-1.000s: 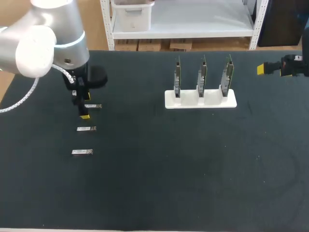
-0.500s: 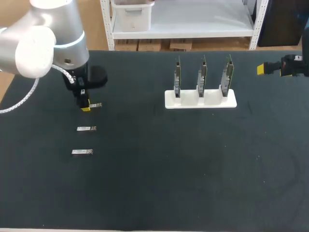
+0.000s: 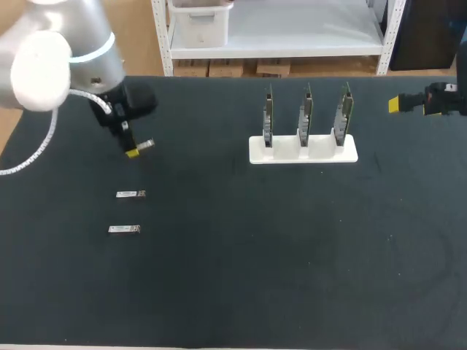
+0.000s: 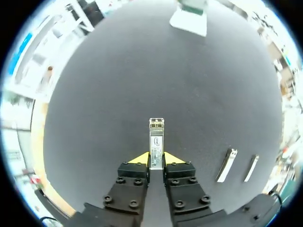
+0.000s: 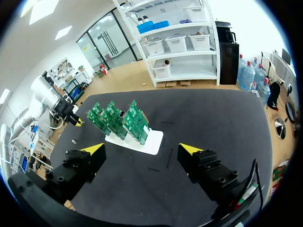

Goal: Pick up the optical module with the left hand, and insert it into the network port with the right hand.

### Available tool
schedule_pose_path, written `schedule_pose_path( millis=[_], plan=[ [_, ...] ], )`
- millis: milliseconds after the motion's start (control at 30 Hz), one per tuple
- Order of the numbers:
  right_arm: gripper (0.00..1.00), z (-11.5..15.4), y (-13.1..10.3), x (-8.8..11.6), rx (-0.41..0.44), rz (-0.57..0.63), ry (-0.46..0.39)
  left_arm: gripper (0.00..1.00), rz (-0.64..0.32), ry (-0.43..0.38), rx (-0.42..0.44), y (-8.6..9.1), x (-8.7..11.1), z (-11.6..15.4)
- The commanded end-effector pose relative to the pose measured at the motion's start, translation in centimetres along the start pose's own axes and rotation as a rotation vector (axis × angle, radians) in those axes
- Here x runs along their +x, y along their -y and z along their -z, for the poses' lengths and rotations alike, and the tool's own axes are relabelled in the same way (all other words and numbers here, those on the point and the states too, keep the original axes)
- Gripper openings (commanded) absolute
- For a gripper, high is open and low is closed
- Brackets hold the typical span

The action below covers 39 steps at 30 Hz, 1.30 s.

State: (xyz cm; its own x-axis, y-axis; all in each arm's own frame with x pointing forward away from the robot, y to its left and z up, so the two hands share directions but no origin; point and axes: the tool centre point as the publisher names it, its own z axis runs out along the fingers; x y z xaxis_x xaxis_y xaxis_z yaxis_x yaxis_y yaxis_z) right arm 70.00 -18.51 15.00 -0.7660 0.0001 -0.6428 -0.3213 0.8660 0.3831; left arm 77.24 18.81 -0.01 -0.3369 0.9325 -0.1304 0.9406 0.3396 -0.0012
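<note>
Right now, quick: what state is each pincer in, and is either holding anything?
Left pincer: shut on the optical module, which sticks out ahead of its fingers.
Right pincer: open, holding nothing.

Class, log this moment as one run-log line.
left gripper: shut on optical module, off table | right gripper: open | spare modules: two on table

A robotics lab: robot arm (image 3: 69,62), black table (image 3: 292,277), circuit boards (image 3: 305,117) racked upright.
</note>
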Motion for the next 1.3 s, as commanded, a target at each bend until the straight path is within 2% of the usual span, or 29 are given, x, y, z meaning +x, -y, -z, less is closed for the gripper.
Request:
schedule_pose_path(
  millis=[33,167,267,433,633,767,867,1067,1300],
  plan=[
    [1.0,0.0,0.0,0.0,0.0,0.0,0.0,0.0,0.108,0.118,-0.004,-0.9,1.0,1.7],
    [1.0,0.0,0.0,0.0,0.0,0.0,0.0,0.0,0.255,0.233,-0.053,-3.0,0.6,3.7],
    [1.0,0.0,0.0,0.0,0.0,0.0,0.0,0.0,0.357,0.352,-0.11,-4.4,-0.2,6.2],
    [1.0,0.0,0.0,0.0,0.0,0.0,0.0,0.0,0.463,0.507,-0.162,-5.9,-1.4,9.6],
    [1.0,0.0,0.0,0.0,0.0,0.0,0.0,0.0,0.528,0.666,-0.117,-6.4,-3.1,13.1],
    [1.0,0.0,0.0,0.0,0.0,0.0,0.0,0.0,0.5,0.777,-0.07,-5.9,-5.2,15.7],
    [1.0,0.0,0.0,0.0,0.0,0.0,0.0,0.0,0.451,0.83,-0.073,-5.3,-6.9,17.3],
    [1.0,0.0,0.0,0.0,0.0,0.0,0.0,0.0,0.319,0.889,-0.063,-4.2,-10.1,19.0],
    [1.0,0.0,0.0,0.0,0.0,0.0,0.0,0.0,0.189,0.946,-0.009,-2.6,-13.7,20.1]
  ],
)
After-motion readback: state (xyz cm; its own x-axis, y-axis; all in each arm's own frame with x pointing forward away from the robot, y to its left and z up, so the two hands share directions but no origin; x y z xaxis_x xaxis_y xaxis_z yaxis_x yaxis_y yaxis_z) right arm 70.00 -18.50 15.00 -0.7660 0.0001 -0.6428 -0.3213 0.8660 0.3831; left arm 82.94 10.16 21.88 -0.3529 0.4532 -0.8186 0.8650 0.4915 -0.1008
